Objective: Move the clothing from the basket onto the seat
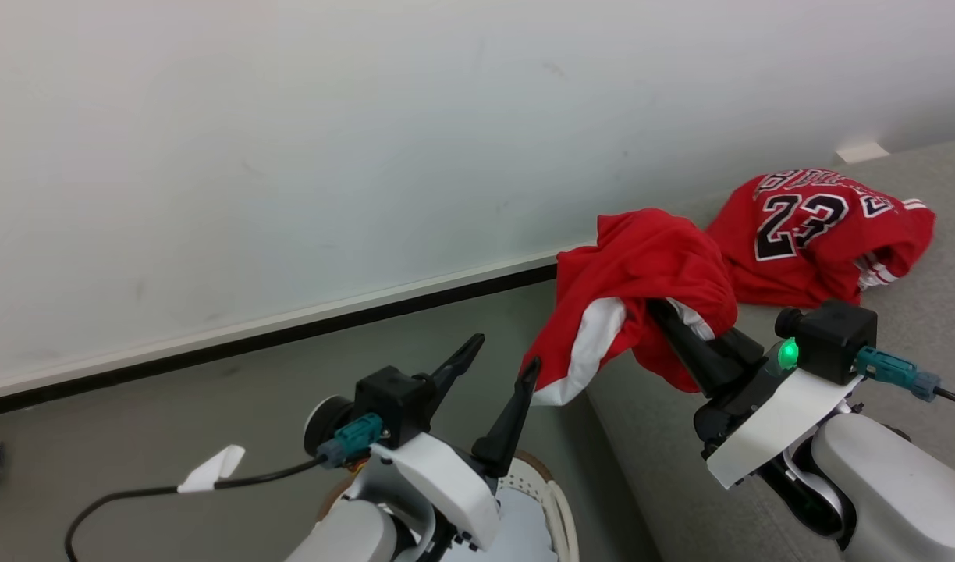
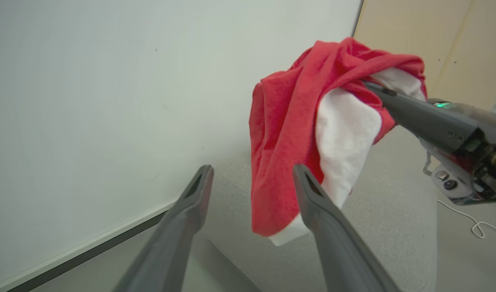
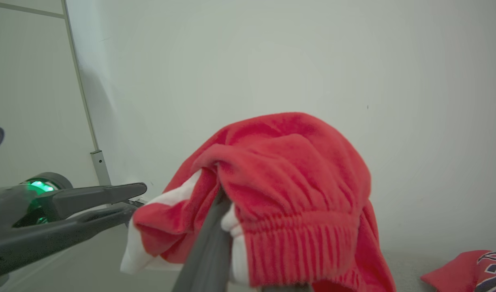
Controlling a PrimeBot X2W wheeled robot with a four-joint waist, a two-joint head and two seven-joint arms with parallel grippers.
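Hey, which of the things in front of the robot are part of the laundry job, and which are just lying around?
Part of the job: shorts in the shut right gripper, jersey on the seat, basket, open left gripper.
Just there: wall, floor, cable with white tag.

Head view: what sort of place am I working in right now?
Probably a plain indoor room staged as a living area, maybe a test space: a grey upholstered seat against a bare white wall, a laundry basket on the grey floor.
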